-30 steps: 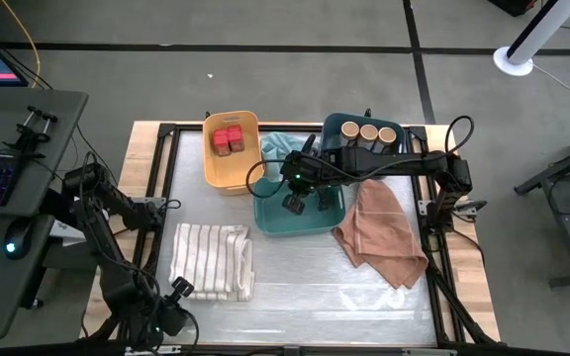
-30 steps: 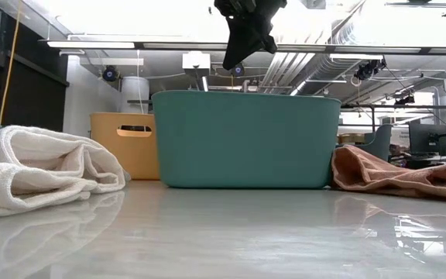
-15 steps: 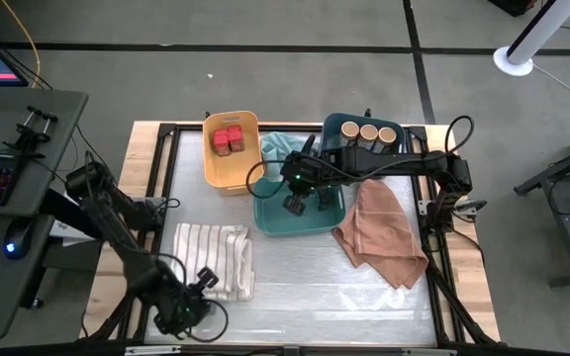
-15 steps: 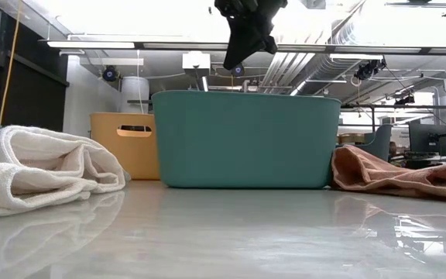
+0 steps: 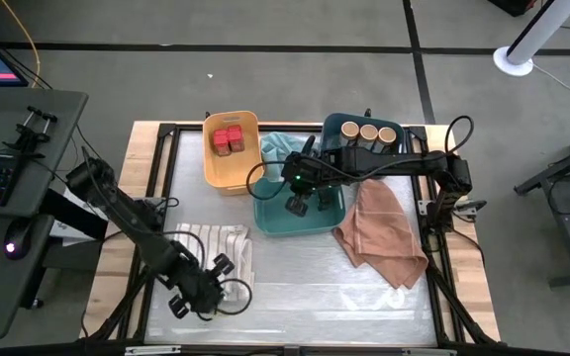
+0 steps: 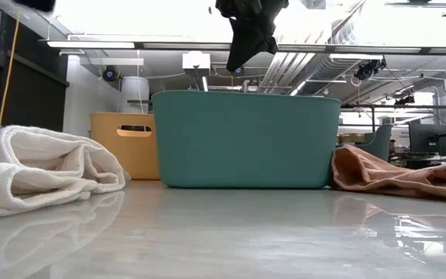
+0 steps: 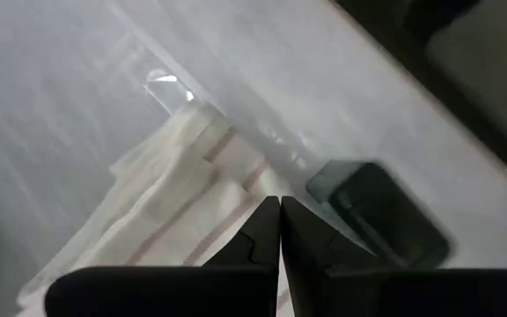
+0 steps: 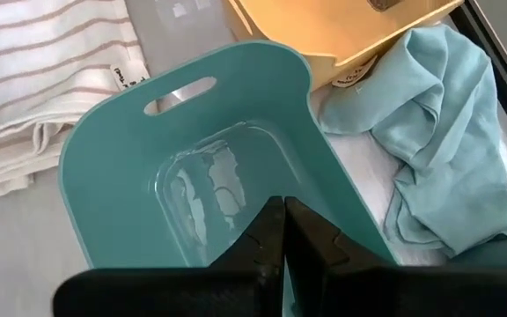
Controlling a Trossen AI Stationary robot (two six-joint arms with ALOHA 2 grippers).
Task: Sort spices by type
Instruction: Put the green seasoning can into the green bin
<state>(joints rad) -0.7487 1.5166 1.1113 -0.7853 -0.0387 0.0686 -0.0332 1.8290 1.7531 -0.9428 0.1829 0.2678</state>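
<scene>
- Right gripper [image 5: 298, 206], clenched on nothing, hangs over the smooth teal plastic bin [image 5: 270, 220].
- Left gripper [image 5: 228, 292] (also clenched, holding nothing) near the tabletop's front edge, over the striped folded cloth [image 5: 211, 259].
- Red-topped square jars [image 5: 228, 139] stand upright in the yellow bin [image 5: 250, 164]; round tan-lidded jars [image 5: 368, 132] row along the back edge.

The front of the surface [image 5: 305, 297] lies bare but for a dark object. A striped cloth [image 5: 198, 255], a teal bin [image 5: 270, 220] and a brown cloth [image 5: 384, 232] crowd the middle.

striped white cloth [image 5: 206, 247] front-left | teal bin [image 5: 275, 220] centre | yellow bin [image 5: 216, 166] behind | tan cloth [image 5: 384, 232] right
</scene>
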